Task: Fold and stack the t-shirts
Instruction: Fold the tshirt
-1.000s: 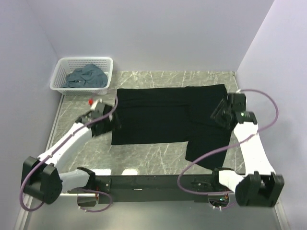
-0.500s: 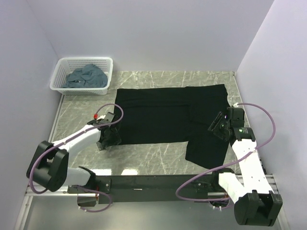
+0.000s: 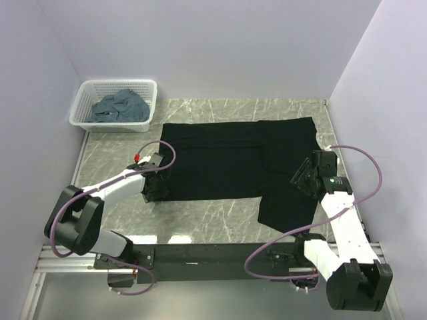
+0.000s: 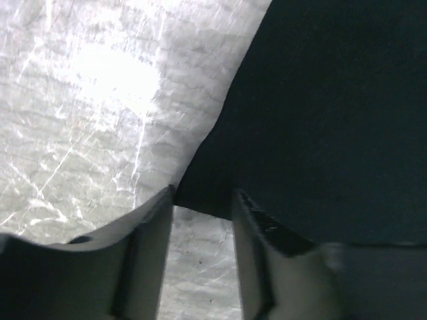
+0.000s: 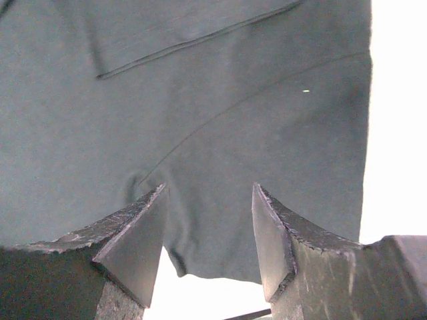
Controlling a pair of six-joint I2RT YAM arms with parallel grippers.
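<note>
Largest of all, a grey marble table (image 3: 220, 213) with pale veins, closed in by plain lilac walls on three sides. Spread flat across its middle, a large black t-shirt (image 3: 227, 160), the wide part lying from left to right and one narrower part on the right side reaching toward the near edge. Bolted at the near edge, two white and black arms, each bent forward to the cloth. In the far left corner of the table, well apart from the black shirt, a white lattice basket (image 3: 148, 85) holding crumpled blue-grey t-shirts (image 3: 120, 107). Down at the near left corner of the black shirt, the left gripper (image 3: 152, 189), low over the table. Seen from the left wrist, the left gripper (image 4: 203, 200) with fingers (image 4: 153, 230) spread apart, not clamped on anything; the pointed corner of the black cloth lying in the gap between them, its tip just touching the left finger, bare marble beside and below it. At the right side of the shirt, near the place where the narrow part begins, the right gripper (image 3: 300, 177). Seen from the right wrist, the right gripper (image 5: 208, 200) also with fingers (image 5: 137, 247) wide apart and holding nothing, hovering well above the dark cloth; a seam line running across the fabric, the hem edge showing between the fingertips, and bright table along the right border of the cloth
</note>
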